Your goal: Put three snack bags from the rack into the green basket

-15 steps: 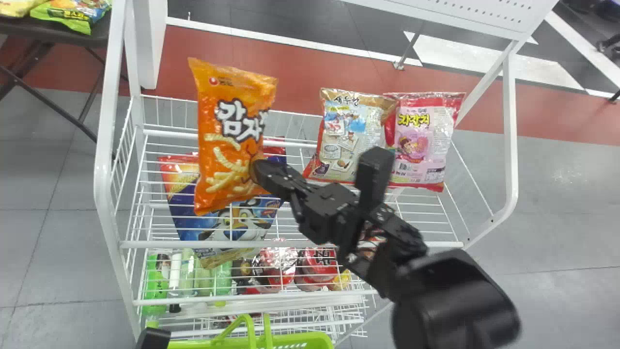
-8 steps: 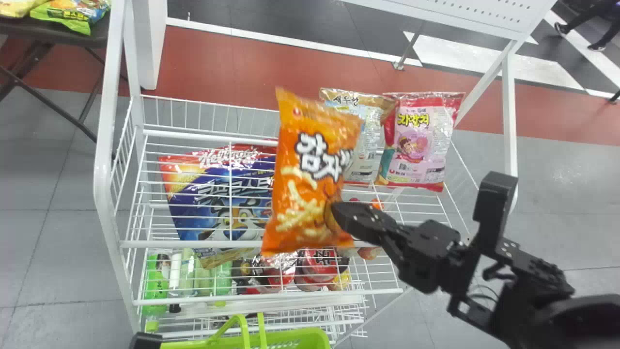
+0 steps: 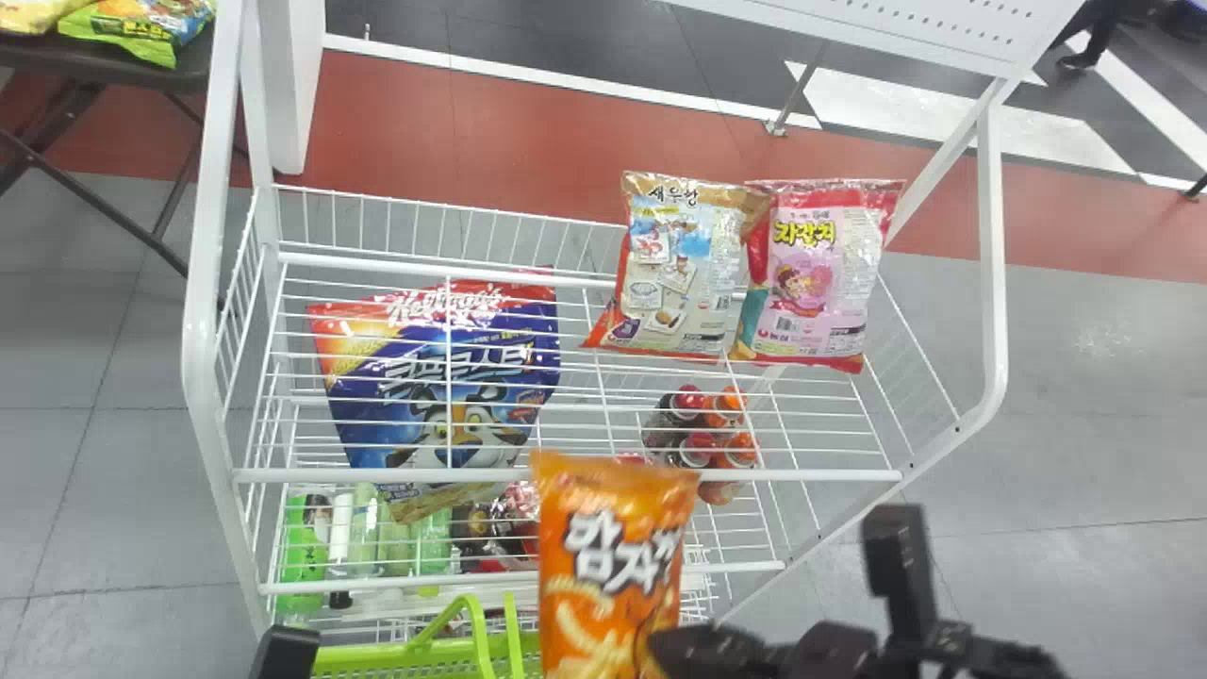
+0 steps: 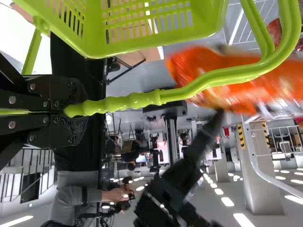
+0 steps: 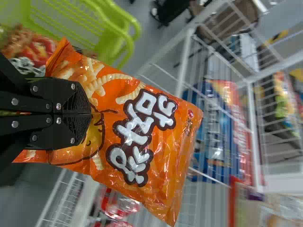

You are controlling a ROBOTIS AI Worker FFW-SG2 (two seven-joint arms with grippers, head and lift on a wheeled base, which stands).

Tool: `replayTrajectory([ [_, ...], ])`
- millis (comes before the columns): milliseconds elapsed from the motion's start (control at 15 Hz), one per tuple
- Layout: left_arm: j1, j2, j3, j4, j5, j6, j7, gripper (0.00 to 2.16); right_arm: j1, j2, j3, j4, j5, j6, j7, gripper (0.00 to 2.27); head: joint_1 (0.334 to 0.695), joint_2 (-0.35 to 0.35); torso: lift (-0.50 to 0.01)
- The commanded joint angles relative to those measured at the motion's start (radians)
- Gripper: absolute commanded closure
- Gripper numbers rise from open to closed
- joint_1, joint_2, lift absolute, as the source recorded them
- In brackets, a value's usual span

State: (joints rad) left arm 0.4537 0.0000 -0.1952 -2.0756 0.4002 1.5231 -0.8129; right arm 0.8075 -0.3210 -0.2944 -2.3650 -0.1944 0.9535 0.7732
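In the head view, my right gripper (image 3: 655, 651) holds an orange snack bag (image 3: 603, 556) upright over the rack's front edge, beside the green basket (image 3: 377, 657). My left gripper (image 3: 288, 651) is at the bottom left. The left wrist view has my left gripper (image 4: 71, 111) clamped on the handle of the basket (image 4: 142, 45), with the blurred orange bag (image 4: 227, 75) near the handle. In the right wrist view, my right gripper (image 5: 90, 113) pinches the orange bag (image 5: 137, 132) by its lower part; another snack bag (image 5: 31, 49) lies in the basket (image 5: 66, 21).
The white wire rack (image 3: 566, 474) carries a blue cereal bag (image 3: 453, 377) at left, with a beige bag (image 3: 679, 273) and a pink bag (image 3: 811, 283) at back right. Bottles (image 3: 707, 424) stand on a lower level. A rack post (image 3: 203, 283) rises at the left.
The right gripper has carried the orange bag away from above the blue cereal bag, first rightward, then down toward the head view's bottom edge. The left gripper and basket have shifted only slightly.
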Motion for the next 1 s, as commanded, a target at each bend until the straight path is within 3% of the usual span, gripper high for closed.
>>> replayTrajectory([
  [0, -0.004, -0.003, 0.002, 0.002, 0.000, 0.004, -0.002, 1.47, 0.021, -0.053, 0.163, 0.056, 0.085, -0.018, -0.023, 2.07, 0.695, -0.350, 0.000],
  [200, -0.006, -0.003, 0.008, 0.006, 0.005, 0.001, -0.012, 1.47, -0.001, -0.127, 0.390, 0.136, 0.179, -0.040, -0.100, 2.07, 0.695, -0.350, 0.000],
  [533, -0.010, -0.003, 0.007, 0.002, 0.005, 0.010, -0.012, 1.47, -0.102, -0.133, 0.534, 0.331, 0.188, -0.074, -0.110, 2.07, 0.695, -0.350, 0.000],
  [667, -0.012, -0.003, 0.003, 0.003, 0.005, 0.010, -0.012, 1.47, -0.183, -0.109, 0.572, 0.451, 0.184, -0.083, -0.114, 2.05, 0.695, -0.350, 0.000],
  [733, -0.012, -0.003, 0.003, 0.003, 0.005, 0.010, -0.012, 1.47, -0.209, -0.095, 0.572, 0.487, 0.182, -0.086, -0.120, 1.77, 0.695, -0.350, 0.000],
  [800, -0.012, -0.003, 0.003, 0.002, 0.005, 0.010, -0.012, 1.47, -0.215, -0.095, 0.572, 0.489, 0.176, -0.089, -0.121, 1.25, 0.695, -0.350, 0.000],
  [867, -0.012, -0.003, 0.003, 0.003, 0.005, 0.010, -0.012, 1.47, -0.206, -0.102, 0.558, 0.458, 0.167, -0.089, -0.118, 0.30, 0.695, -0.350, 0.000],
  [933, -0.012, -0.003, 0.005, 0.003, 0.005, 0.010, -0.012, 1.47, -0.172, -0.110, 0.525, 0.402, 0.156, -0.092, -0.110, 0.00, 0.695, -0.350, 0.000],
])
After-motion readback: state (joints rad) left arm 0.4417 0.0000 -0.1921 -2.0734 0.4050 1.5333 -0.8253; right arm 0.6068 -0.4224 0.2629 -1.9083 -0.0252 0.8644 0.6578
